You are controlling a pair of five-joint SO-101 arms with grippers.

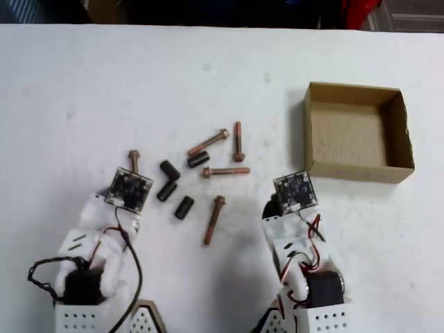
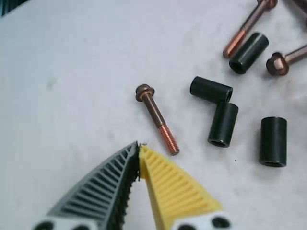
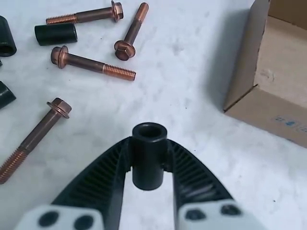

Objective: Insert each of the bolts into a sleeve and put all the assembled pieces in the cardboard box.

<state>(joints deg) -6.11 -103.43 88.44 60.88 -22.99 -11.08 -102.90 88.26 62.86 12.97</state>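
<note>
My right gripper (image 3: 149, 143) is shut on an upright black sleeve (image 3: 149, 155), held just above the table a short way from the cardboard box (image 3: 278, 72). My left gripper (image 2: 139, 146) is shut with nothing in it, its tips almost touching the threaded end of a copper bolt (image 2: 157, 119). In the high view, several copper bolts (image 1: 226, 171) and black sleeves (image 1: 184, 207) lie scattered between the left arm (image 1: 130, 189) and the right arm (image 1: 295, 191). The open box (image 1: 357, 132) stands at the right with nothing visible inside.
Three sleeves (image 2: 223, 123) lie close beyond the left gripper's bolt. Bolts (image 3: 93, 64) and another sleeve (image 3: 56, 34) lie ahead of the right gripper. The white table (image 1: 104, 83) is bare at the far left and in front of the box.
</note>
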